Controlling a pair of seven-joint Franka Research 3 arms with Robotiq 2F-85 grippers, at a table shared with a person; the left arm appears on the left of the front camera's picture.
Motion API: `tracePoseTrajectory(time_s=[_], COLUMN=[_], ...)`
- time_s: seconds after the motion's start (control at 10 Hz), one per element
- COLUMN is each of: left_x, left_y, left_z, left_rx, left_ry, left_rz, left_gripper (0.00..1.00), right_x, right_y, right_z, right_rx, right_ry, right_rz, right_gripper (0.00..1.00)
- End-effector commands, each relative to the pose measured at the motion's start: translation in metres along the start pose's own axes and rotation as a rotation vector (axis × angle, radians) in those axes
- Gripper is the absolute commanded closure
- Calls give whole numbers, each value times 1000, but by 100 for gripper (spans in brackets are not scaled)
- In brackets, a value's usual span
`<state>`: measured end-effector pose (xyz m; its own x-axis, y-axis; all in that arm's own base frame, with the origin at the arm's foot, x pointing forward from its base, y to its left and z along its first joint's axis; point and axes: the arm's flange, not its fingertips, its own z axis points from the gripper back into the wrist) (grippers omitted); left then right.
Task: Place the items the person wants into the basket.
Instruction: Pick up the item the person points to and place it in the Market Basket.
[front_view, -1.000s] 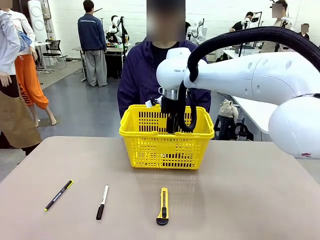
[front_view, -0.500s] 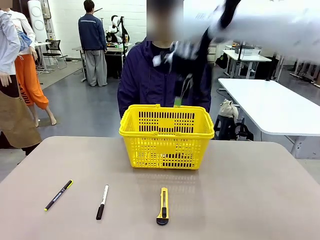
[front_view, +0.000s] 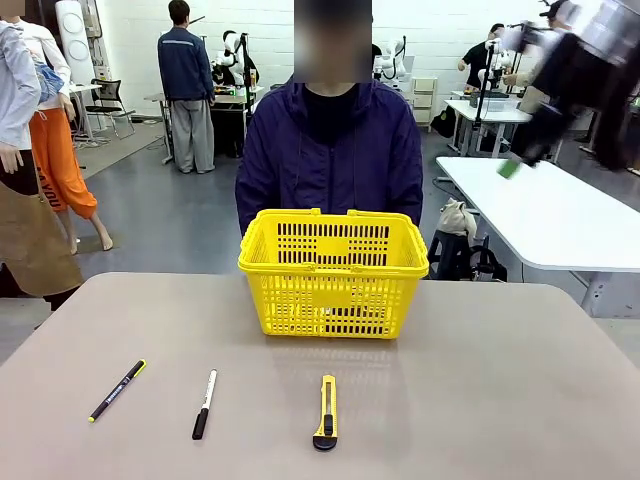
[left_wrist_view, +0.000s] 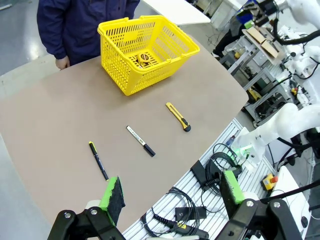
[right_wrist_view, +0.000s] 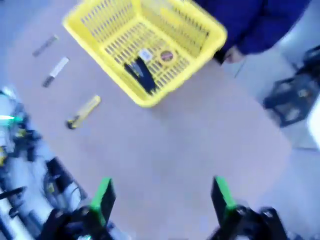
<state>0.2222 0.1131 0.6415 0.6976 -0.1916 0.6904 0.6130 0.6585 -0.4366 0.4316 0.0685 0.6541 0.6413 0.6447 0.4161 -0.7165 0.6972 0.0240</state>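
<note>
Up high, both arms are clear of the tabletop. The left gripper (left_wrist_view: 171, 189) hangs well above the near edge, its jaws spread wide with nothing between the green pads (left_wrist_view: 114, 192). The right gripper (right_wrist_view: 161, 191) is also spread wide and empty, high over the right half. Its own view is smeared, and from the front the right arm (front_view: 585, 60) is a blur in the upper right corner, well above the surface.

The basket (front_view: 335, 285) stands at the far middle of the table (front_view: 500, 380), its far rim close to the edge where the person (front_view: 330, 150) stands. One hand (left_wrist_view: 62, 62) hangs at that far edge, apart from the basket. On the basket floor lie the tape measure (left_wrist_view: 145, 57) and the stapler (right_wrist_view: 142, 75), close together.

- Near left: the pen (front_view: 117, 390) lies slanted, yellow end pointing away from the front edge.
- The marker (front_view: 204, 403) is just to its right and not touching it, black cap nearest the front edge.
- The knife (front_view: 326, 412) is further right, lying lengthwise straight in front of the basket.
- These three form a loose row, none touching another.

Open room: the right half of the table is bare out to its edge, and a broad bare strip runs between the row and the basket's near wall.
</note>
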Motion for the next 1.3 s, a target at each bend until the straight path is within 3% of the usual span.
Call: tracePoseTrajectory(time_s=[0.0,0.5,0.6,1.2], left_x=[0,0,0,0], left_y=[1,1,1,1], left_z=[1,1,1,1], left_rx=[-13,-13,-13,-13], left_ry=[-5,-5,-5,-5], left_rz=[-14,-14,-14,-14], left_gripper=[0,0,0,0], right_x=[-24,-37,-42,-42], right_y=[10,-2,-1,-1], right_z=[-36,-42,-44,-44], right_rx=[-16,-95,-29,-29], right_ry=[3,95,82,82], right_rz=[30,-121,-15,-15], right_gripper=[0,0,0,0])
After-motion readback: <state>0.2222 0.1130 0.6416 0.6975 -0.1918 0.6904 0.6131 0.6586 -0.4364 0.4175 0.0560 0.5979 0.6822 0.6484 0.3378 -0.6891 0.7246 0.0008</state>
